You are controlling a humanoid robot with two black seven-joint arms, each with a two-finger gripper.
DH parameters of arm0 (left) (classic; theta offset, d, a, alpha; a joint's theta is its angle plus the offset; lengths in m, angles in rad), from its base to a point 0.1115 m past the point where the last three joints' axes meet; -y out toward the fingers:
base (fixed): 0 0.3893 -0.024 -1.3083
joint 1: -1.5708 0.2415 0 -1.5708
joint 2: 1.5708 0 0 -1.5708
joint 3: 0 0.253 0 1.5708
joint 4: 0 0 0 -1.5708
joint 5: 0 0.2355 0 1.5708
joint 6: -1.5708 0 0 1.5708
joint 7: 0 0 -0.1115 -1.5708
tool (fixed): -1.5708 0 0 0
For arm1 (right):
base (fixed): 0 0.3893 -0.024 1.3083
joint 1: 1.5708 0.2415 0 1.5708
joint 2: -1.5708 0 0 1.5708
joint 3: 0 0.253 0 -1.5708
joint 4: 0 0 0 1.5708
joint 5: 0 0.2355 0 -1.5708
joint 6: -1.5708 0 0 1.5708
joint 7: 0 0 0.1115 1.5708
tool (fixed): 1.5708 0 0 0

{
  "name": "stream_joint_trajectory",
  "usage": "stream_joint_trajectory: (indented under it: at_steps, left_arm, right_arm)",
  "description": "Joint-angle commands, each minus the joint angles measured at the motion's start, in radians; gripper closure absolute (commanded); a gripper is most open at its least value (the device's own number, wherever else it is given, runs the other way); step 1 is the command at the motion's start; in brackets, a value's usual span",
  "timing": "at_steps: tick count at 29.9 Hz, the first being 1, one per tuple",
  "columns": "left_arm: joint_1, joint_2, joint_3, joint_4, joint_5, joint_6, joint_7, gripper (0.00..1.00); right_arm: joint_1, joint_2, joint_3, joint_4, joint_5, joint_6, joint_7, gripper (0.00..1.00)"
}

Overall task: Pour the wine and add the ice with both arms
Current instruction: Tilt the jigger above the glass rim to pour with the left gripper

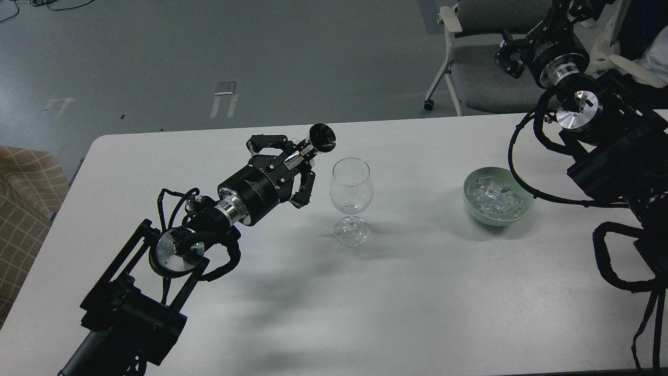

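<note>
A white table fills most of the frame, with grey floor and a chair beyond it at the top. Your left arm reaches in from the lower left; your right arm enters from the right edge and rises toward the upper right. Near the centre stands an empty-looking wine glass, upright; any wine in it is too faint to make out. Right of it, well apart, sits a pale green bowl holding the ice. Your left gripper is closed around a small shiny metal jigger-like cup, tilted with its long axis running up and right, its mouth just above and left of the glass rim. Your right gripper hangs well above the bowl, toward the upper right; whether its fingers are parted you cannot tell. The left arm is nearer the glass.
</note>
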Motion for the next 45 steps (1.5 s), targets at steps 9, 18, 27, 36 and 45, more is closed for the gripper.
stream_joint_trajectory:
  at_steps: [9, 18, 27, 36, 45]
  left_arm:
    - [0.001, -0.004, 0.000, -0.043, 0.122, -0.002, -0.001, 1.00]
    - [-0.003, -0.009, 0.001, -0.044, 0.165, 0.003, 0.000, 1.00]
    - [-0.004, -0.016, 0.001, -0.046, 0.225, 0.001, -0.003, 1.00]
    - [-0.009, -0.015, 0.032, -0.063, 0.311, -0.003, -0.003, 1.00]
    - [-0.012, -0.019, 0.051, -0.066, 0.406, -0.005, -0.009, 1.00]
  right_arm:
    - [0.000, 0.000, 0.000, 0.000, 0.000, 0.000, 0.001, 0.00]
    - [0.000, 0.000, 0.000, 0.003, 0.000, 0.000, 0.001, 0.00]
    - [0.003, 0.002, 0.000, 0.003, 0.000, -0.004, 0.001, 0.00]
    - [0.014, 0.010, 0.000, 0.002, 0.000, -0.004, 0.001, 0.00]
    - [0.014, 0.007, -0.002, 0.001, 0.000, -0.004, 0.001, 0.00]
